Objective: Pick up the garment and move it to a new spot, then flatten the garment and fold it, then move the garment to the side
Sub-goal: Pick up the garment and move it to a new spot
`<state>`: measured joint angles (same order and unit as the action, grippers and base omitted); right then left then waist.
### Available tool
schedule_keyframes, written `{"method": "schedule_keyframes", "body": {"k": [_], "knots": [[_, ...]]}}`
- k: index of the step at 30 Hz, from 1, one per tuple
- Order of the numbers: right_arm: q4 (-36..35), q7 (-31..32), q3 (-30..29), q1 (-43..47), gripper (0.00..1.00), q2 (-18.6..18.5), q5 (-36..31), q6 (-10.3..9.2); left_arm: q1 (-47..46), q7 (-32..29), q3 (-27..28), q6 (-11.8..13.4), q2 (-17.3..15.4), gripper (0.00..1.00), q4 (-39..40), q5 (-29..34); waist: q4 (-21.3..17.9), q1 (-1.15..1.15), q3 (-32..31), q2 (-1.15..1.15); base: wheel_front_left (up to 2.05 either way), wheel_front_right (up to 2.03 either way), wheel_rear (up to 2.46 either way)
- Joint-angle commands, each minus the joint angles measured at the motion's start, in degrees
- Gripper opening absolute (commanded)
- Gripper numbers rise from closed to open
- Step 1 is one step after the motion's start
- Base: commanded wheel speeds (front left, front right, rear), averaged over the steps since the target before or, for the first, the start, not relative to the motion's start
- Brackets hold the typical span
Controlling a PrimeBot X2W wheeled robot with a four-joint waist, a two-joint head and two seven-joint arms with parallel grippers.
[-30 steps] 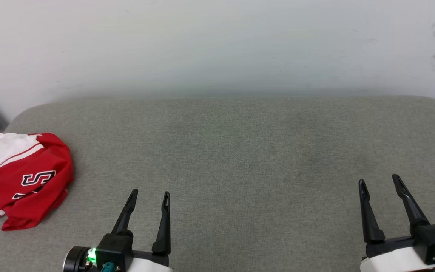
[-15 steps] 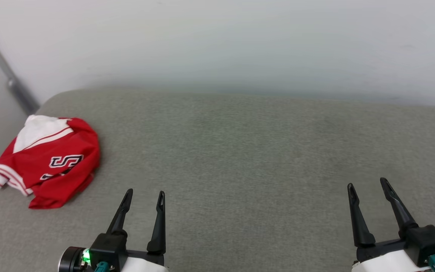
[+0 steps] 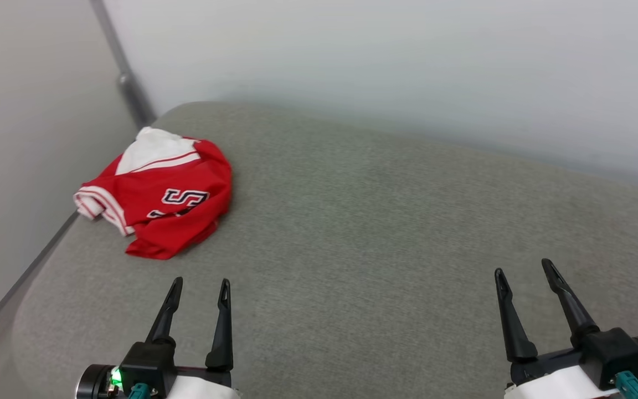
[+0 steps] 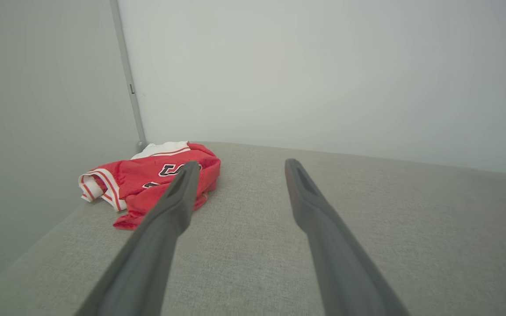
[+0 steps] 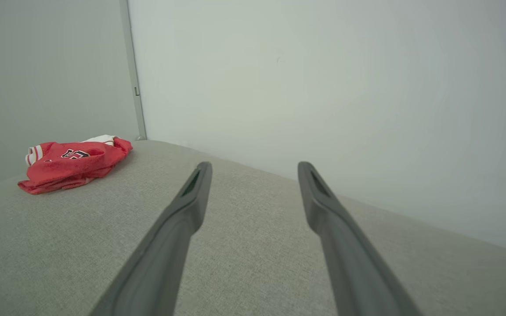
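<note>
The garment [image 3: 158, 197], a red jersey with a white sleeve, striped trim and black lettering, lies bunched at the far left corner of the grey cushioned surface [image 3: 363, 221]. It also appears in the left wrist view as the garment [image 4: 143, 184] and far to the left in the right wrist view as the garment [image 5: 70, 162]. My left gripper [image 3: 200, 285] hovers open a short way in front of it, holding nothing. My right gripper [image 3: 524, 269] is open and empty at the lower right, far from the cloth.
A pale wall [image 3: 407, 66] runs behind the surface, and a second wall [image 3: 14, 138] closes the left side. A grey vertical strip [image 3: 125, 83] marks the corner just behind the garment. The surface's left edge [image 3: 20, 288] curves down beside my left gripper.
The head camera has turned left, so the garment now sits nearer the middle of the picture and the left wall has come into view. Both grippers stay open at the bottom.
</note>
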<state>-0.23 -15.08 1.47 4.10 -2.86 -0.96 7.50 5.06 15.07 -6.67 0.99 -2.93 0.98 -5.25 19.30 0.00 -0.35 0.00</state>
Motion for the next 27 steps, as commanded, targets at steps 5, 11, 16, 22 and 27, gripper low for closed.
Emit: {"method": "schedule_keyframes", "body": {"k": [5,11,16,22,27], "knots": [[0.3,-0.1,0.6,-0.6,1.00,0.0,0.4,-0.02,0.5,0.2,0.2,-0.1,0.0,1.00,0.4,-0.2,4.4,0.00,0.0,0.00,0.00,0.00,0.00],[0.6,-0.1,1.2,-0.4,1.00,0.0,0.3,-0.02,0.5,0.2,-0.1,-0.4,0.0,1.00,0.6,-0.4,6.9,0.00,-0.3,0.00,0.00,0.00,0.00],[0.6,-0.1,1.4,-0.9,1.00,0.0,0.5,-0.02,0.7,0.2,0.2,-0.3,0.0,1.00,1.5,-0.3,7.5,0.00,-0.3,0.00,0.00,0.00,0.00],[0.5,-0.1,1.8,-0.7,1.00,0.0,0.1,-0.02,0.9,0.2,0.9,-0.2,0.0,1.00,1.9,-0.6,6.8,0.00,-0.2,0.00,0.00,0.00,0.00],[-0.2,-0.1,1.8,-0.9,1.00,0.0,-0.5,-0.02,-0.4,0.2,1.8,-0.1,0.0,1.00,1.3,-1.8,5.5,0.00,1.1,0.00,0.00,0.00,0.00]]}}
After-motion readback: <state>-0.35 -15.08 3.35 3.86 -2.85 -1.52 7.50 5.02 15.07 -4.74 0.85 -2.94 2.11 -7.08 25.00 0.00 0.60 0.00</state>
